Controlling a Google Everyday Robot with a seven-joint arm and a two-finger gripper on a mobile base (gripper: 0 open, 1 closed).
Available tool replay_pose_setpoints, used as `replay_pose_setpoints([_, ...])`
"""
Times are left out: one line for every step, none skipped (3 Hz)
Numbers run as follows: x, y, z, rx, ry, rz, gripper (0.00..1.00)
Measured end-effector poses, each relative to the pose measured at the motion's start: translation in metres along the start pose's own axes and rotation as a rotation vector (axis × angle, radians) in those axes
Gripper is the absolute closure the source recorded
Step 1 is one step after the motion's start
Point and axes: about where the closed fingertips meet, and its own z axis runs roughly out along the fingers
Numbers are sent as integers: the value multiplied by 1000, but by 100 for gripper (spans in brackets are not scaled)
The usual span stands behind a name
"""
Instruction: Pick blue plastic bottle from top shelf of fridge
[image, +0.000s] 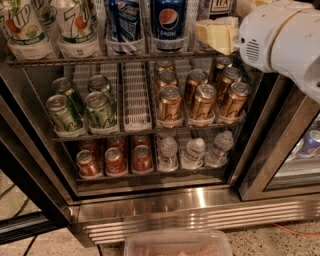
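1. My gripper (216, 36) is up at the top shelf (100, 59), on the right side of the fridge (175, 210). It is part open. I cannot tell if it holds anything.
2. The blue plastic bottle (212, 7) stands at the front of the top shelf, just above and left of my gripper. I only see its pale label with dark letters. I cannot tell if I touch it.
3. On the top shelf I count two Pepsi bottles (169, 22) and three 7UP bottles (75, 22) that I can see.
4. On the middle rack I count four green cans (100, 107) and eight brown cans (202, 102).
5. On the low rack I count three small clear bottles (192, 152). Three red cans (114, 160) sit in front, with more behind them.
6. A bare white lane tray (136, 95) runs between the green and brown cans.
7. My white arm (285, 37) covers the right end of the top shelf. The dark door post (255, 135) is just below it, so room is tight there.
8. A clear plastic tub (177, 244) sits on the floor in front of the fridge.
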Motion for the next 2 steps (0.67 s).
replay_pose_setpoints([1, -1, 6, 20, -6, 3, 43])
replay_pose_setpoints([3, -4, 11, 34, -9, 14, 44])
